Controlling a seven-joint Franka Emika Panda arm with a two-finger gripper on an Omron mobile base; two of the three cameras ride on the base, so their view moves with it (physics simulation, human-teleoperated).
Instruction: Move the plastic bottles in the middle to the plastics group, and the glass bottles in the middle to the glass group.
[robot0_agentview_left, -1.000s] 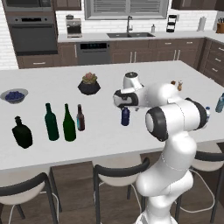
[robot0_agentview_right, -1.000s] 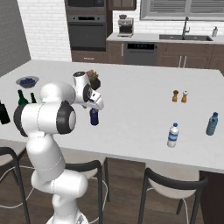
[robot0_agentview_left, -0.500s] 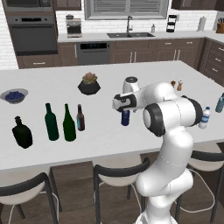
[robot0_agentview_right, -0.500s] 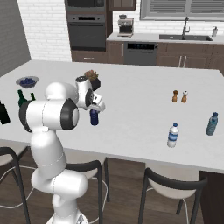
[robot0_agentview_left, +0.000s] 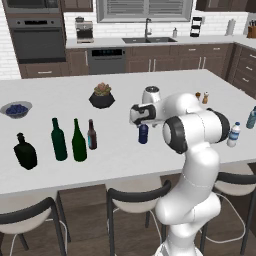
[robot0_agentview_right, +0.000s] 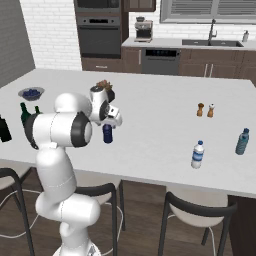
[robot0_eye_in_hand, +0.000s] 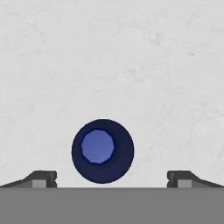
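Jaws spread wide, hanging straight over the dark blue bottle (robot0_eye_in_hand: 103, 151), and from the hand camera we look right down on its cap, with one fingertip (robot0_eye_in_hand: 41, 178) off to each side and nothing gripped. From the left base camera the gripper (robot0_agentview_left: 142, 120) sits just above that stubby bottle (robot0_agentview_left: 143, 134), which stands upright in the middle of the white tabletop (robot0_agentview_left: 120, 160). Over to the left, near the front edge, a row: the squat black flask (robot0_agentview_left: 25, 151), then the straight-sided green bottle (robot0_agentview_left: 58, 140), the sloping-shouldered green wine bottle (robot0_agentview_left: 78, 141) just beside it, and the slim brown bottle (robot0_agentview_left: 92, 135) close by on the right. Out at the right end stand the clear water bottle (robot0_agentview_right: 198, 154) with its blue label and, well apart from it, the teal bottle (robot0_agentview_right: 242, 142). Farther back on the tabletop, a dark pot with a plant (robot0_agentview_left: 102, 96), a bowl of blue fruit (robot0_agentview_left: 16, 109), and a pair of small shakers (robot0_agentview_right: 205, 110). Beyond that, the kitchen wall with the oven (robot0_agentview_left: 38, 39) and sink (robot0_agentview_left: 148, 39).
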